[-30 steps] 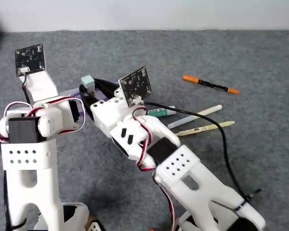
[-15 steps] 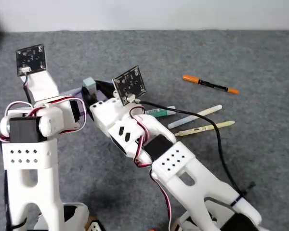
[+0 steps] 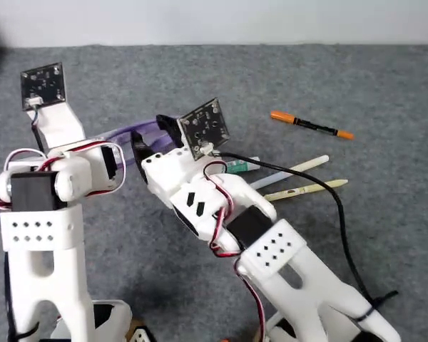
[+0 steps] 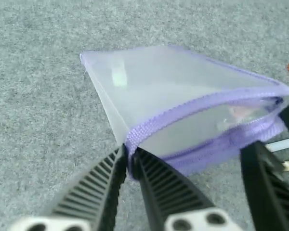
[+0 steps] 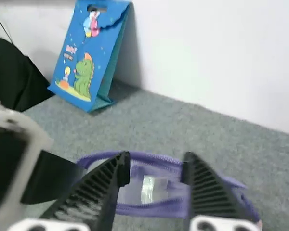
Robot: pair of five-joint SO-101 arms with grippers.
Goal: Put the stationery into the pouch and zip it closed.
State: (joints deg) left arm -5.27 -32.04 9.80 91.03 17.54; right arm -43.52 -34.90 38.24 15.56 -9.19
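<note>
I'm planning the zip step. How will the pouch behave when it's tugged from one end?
Probably floppy: the pouch is thin clear film, its mouth bowing open with the jaws of the left gripper shut on one zip end. It looks light, so it would likely slide over the carpet unless that pinch holds.

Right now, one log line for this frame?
left gripper: shut on pouch zipper edge | right gripper: open at pouch mouth | pens: outside pouch | zip: open
</note>
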